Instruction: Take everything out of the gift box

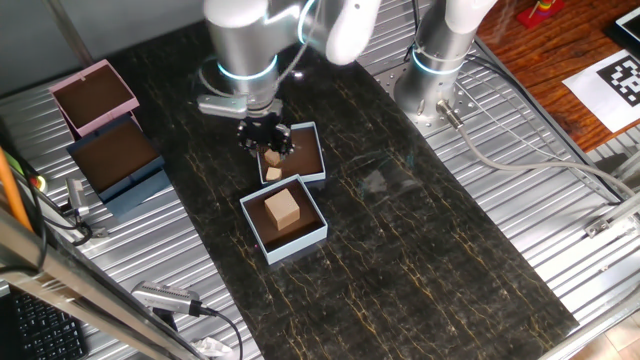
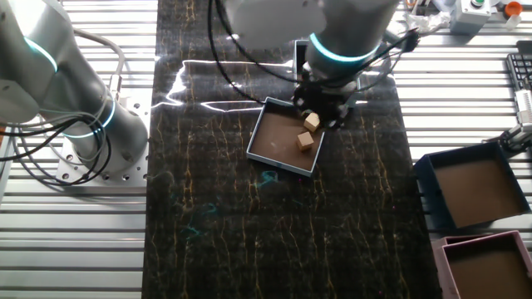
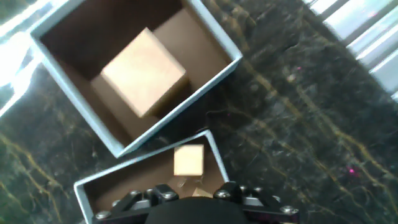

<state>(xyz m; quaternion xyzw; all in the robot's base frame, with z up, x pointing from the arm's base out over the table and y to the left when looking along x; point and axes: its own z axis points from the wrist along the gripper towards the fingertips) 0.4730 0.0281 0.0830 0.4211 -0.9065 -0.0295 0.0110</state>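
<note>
Jaws low over the tray; can't tell whether they're pinching the block; release gently, inside the walls.

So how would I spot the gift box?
Look at the dark table's middle, beside the gripper. Two pale blue boxes sit side by side. The gift box has taller walls and one big wooden block; the shallower tray holds small blocks.
</note>
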